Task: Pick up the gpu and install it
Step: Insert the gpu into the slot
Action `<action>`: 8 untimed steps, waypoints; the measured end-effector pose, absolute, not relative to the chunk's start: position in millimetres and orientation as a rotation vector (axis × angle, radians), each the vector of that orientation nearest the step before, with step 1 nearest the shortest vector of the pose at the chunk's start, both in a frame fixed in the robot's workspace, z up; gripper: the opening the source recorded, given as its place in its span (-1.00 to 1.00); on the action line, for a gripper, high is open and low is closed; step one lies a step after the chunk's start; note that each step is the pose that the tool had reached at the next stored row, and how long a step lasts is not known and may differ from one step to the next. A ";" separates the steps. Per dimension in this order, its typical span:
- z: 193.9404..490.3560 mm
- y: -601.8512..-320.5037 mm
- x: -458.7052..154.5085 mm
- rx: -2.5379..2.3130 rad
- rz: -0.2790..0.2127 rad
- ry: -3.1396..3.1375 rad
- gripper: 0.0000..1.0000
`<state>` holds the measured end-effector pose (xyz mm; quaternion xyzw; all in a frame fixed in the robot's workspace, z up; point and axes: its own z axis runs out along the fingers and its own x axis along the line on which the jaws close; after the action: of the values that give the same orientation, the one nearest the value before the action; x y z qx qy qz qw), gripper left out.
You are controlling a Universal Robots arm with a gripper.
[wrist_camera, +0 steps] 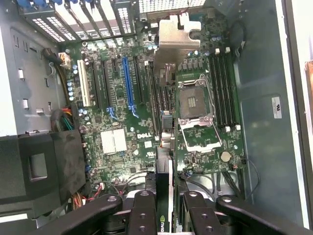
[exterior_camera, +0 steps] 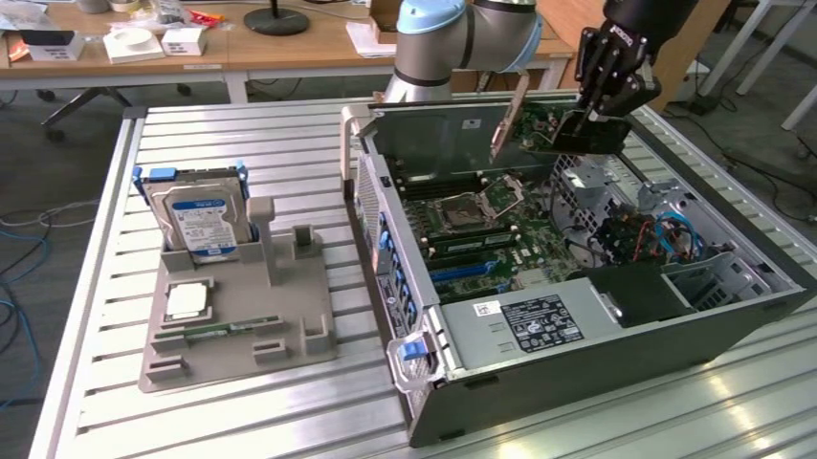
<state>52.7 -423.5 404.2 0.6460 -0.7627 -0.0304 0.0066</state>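
Hovering over the motherboard (exterior_camera: 473,215) with the gpu (exterior_camera: 537,129) clamped edge-on in a partly closed hand (exterior_camera: 598,122), apparently to present its lower edge to the blue slot (wrist_camera: 128,85).

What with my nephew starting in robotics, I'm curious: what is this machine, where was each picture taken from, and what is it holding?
This is a robot arm that ends in gripping fingers. One picture comes from a camera standing off to the side. The other comes from a camera on the arm's wrist, looking down past the fingers into an open computer case. The fingers hold the gpu, a dark card with a pale metal bracket, in the air above the motherboard; it is not yet installed. From the wrist it appears edge-on between the fingers. Beside the case, on the slatted table, a grey tray carries an upright hard drive and a chip lying flat.
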 end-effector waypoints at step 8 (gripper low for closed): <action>404.0 -423.5 52.3 2.070 -0.087 -2.353 -0.48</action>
<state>52.3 -423.5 404.0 0.6604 -0.7504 -0.0278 0.0032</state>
